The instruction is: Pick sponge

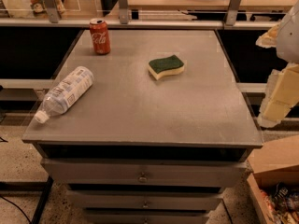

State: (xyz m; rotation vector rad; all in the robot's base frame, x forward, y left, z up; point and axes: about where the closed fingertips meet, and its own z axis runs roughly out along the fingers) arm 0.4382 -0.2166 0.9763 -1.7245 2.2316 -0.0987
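Observation:
The sponge (166,66) has a dark green top over pale yellow foam and a wavy edge. It lies flat on the grey cabinet top (140,106), right of centre and toward the back. My gripper (275,64) hangs at the right edge of the view, beyond the cabinet's right side and well to the right of the sponge. Its pale fingers (280,97) stand apart and hold nothing.
A red soda can (99,36) stands upright at the back left. A clear plastic water bottle (65,94) lies on its side near the left edge. Drawers (140,175) sit below the top. A cardboard box (275,171) with packets stands on the floor at the right.

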